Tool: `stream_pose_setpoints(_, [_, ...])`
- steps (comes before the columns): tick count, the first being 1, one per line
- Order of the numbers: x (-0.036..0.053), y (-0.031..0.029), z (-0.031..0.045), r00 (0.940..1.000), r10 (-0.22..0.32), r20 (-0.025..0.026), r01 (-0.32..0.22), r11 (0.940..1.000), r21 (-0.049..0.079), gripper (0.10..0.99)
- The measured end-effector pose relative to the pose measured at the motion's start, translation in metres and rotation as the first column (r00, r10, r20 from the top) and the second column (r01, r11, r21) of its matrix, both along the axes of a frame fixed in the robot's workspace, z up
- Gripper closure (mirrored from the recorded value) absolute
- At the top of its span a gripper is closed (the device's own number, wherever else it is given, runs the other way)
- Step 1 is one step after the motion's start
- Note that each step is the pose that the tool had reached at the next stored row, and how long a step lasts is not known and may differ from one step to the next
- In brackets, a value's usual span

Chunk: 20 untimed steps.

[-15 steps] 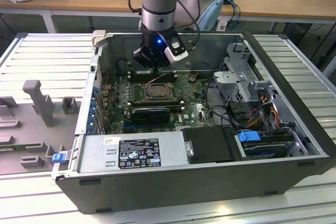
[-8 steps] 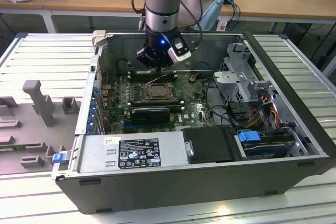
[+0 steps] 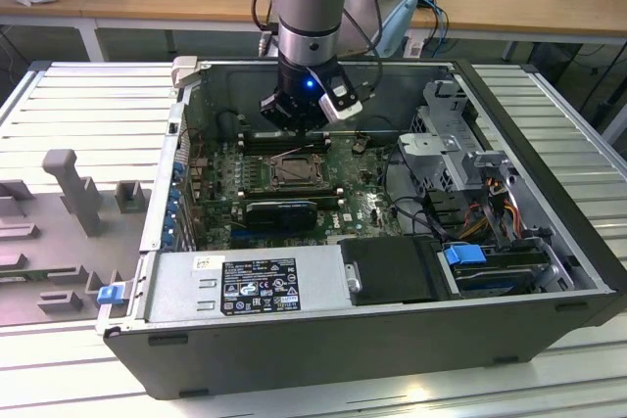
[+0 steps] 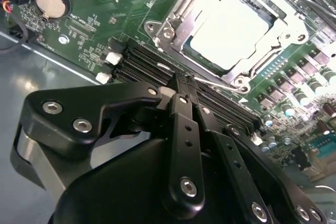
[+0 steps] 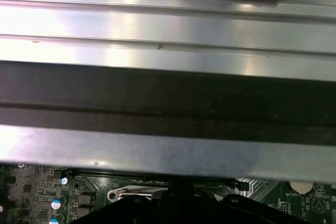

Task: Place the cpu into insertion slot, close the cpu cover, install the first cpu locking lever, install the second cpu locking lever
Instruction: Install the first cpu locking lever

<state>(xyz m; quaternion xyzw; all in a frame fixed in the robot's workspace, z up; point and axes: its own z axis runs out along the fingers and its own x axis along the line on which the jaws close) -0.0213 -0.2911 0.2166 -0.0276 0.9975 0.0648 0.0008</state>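
You see the open computer case (image 3: 323, 340) on the ribbed table (image 3: 69, 110), with the arm reaching down over its green motherboard (image 3: 220, 178). The gripper (image 4: 185, 81) has its 2 fingers pressed together on nothing, just beside the insertion slot (image 4: 173, 11), where the cpu (image 4: 228, 30) sits under the closed cpu cover (image 4: 273, 56).

The arm points straight down, its claw (image 4: 185, 85) seemingly closed, fingers together.

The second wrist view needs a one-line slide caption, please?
Shut gripper poised beside the insertion slot, cpu seated under the cpu cover.
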Motion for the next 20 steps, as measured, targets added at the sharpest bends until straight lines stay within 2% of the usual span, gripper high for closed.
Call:
stream_pose_setpoints(7, [0.0042, 0.0000, -0.0061, 1.0000, 0.000, 0.0001, 0.000, 1.0000, 0.002, 0.980])
stream_pose_setpoints(15, [0.0051, 0.0000, -0.0122, 1.0000, 0.000, 0.0000, 0.000, 1.0000, 0.002, 0.980])
stream_pose_setpoints(20, [0.0052, -0.0001, -0.0127, 1.0000, 0.000, 0.0000, 0.000, 1.0000, 0.000, 0.980])
